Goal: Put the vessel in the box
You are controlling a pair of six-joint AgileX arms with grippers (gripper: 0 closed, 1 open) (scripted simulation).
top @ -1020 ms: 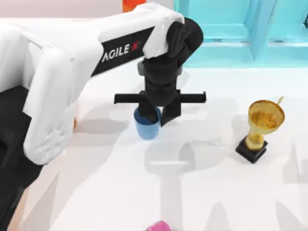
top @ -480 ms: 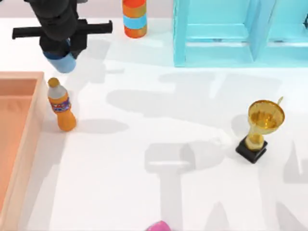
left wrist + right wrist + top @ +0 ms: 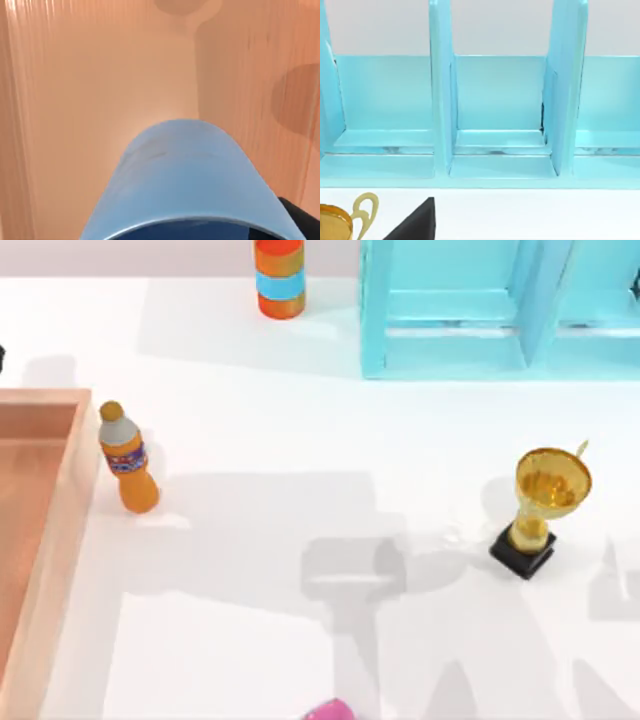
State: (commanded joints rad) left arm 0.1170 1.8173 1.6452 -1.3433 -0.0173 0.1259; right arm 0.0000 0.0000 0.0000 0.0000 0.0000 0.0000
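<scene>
1. I am carrying the vessel (image 3: 185, 175), a small plain blue cup, over the box (image 3: 100, 85); the left wrist view looks past the cup to the crate's peach-tan floor beneath it.
2. A dark corner of my left hand is showing just beside the cup's rim, but I cannot tell how far its fingers are apart, nor exactly where they are bearing on the cup.
3. I am judging the cup light, stiff and smooth-walled, so likely slippery; its slight taper suggests a hold across the side wall near the rim.
4. In the top view, the box (image 3: 40, 540) is sitting at the table's left edge, with the orange bottle (image 3: 127, 458) just beside its wall.
5. My right arm is idling near the turquoise shelf frame (image 3: 495, 125) at the table's far right corner; I cannot tell its hand's state.
6. The gold trophy (image 3: 542, 508) is standing well apart on the right.
</scene>
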